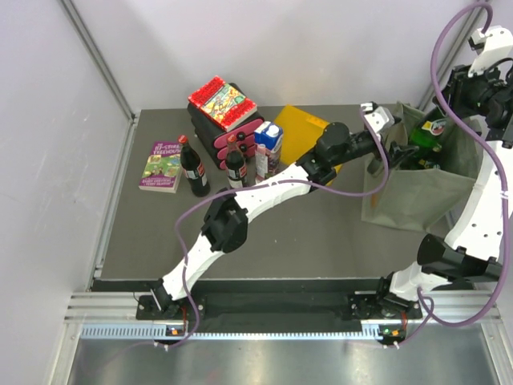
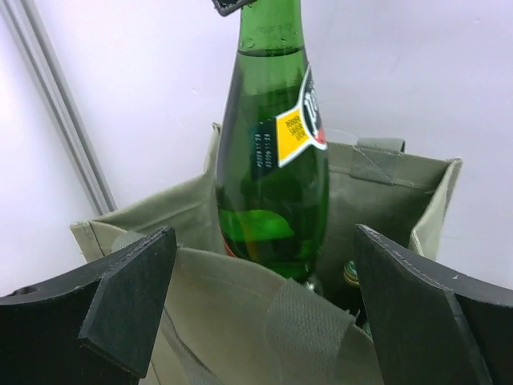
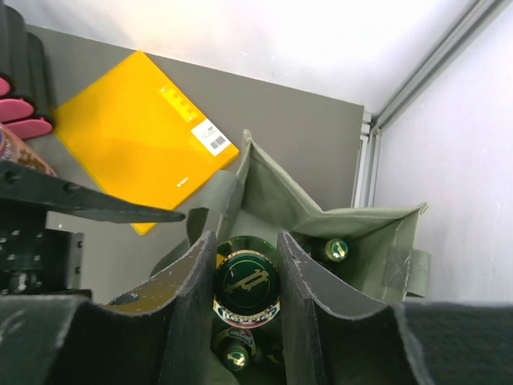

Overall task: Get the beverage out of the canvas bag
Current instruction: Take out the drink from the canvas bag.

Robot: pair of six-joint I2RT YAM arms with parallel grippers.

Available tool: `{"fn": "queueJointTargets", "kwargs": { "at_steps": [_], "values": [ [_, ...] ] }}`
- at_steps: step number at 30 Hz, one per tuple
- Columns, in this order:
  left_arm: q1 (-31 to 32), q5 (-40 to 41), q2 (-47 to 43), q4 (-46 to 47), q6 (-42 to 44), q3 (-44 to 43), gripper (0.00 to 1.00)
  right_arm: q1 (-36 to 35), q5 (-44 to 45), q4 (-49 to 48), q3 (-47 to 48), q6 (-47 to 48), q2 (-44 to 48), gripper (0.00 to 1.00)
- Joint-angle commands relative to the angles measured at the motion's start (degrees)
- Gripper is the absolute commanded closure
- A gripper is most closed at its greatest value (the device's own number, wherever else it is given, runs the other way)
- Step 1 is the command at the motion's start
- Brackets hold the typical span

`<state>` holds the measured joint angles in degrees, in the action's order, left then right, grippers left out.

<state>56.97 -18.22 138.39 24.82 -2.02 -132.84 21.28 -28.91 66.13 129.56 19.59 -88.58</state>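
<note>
Nearest the arm bases, the grey tabletop (image 1: 304,241) is lying bare. Just beyond, at the right, the canvas bag (image 1: 409,200) is standing open with its soft sides sagging. The left claw (image 2: 264,257) is hovering at the bag's near rim with its fingers (image 2: 128,289) spread wide apart, gripping nothing. Above the bag's mouth, the right claw (image 3: 244,249) is clamping the beverage (image 2: 272,160), a green glass bottle, by its capped neck. Most of the bottle's body is showing above the rim, while its base is hanging low in the opening. At least one more capped bottle (image 3: 336,249) is sitting deeper in the bag.

The bottle is looking full, so it is likely heavy, rigid and breakable, and its smooth glass may be slick. The narrow neck under the cap is probably the surest hold. The floppy cloth could be catching the base, so steadying the bag's rim seems wise.

Farther off, the yellow-orange folder (image 3: 128,128) is lying flat, and two dark cola bottles (image 1: 194,168) are standing near the back left.
</note>
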Motion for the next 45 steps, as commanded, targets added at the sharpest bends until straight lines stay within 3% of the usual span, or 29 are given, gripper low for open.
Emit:
{"fn": "queueJointTargets", "kwargs": {
  "at_steps": [1,11,24,36,45],
  "values": [
    [1.21,3.1,0.83,5.51,1.58,-3.74,0.05,0.26,-4.05,-7.77,4.91,-0.61,4.38,1.0],
    [2.97,2.4,2.76,4.71,1.58,-5.5,0.03,0.17,-7.83,-6.89,4.22,-0.61,7.45,1.0],
    [3.67,7.14,1.01,3.31,4.13,-4.89,0.04,-0.62,-13.1,-4.96,-0.96,1.76,13.16,1.0],
    [5.08,6.26,-8.12,7.35,3.69,5.29,0.06,-2.2,-12.93,-3.99,-5.98,3.96,16.06,1.0],
    [5.43,6.53,-10.86,7.97,3.69,6.71,0.06,-3.52,-12.93,-4.25,-8.09,4.4,16.94,1.0]
  ]
}}
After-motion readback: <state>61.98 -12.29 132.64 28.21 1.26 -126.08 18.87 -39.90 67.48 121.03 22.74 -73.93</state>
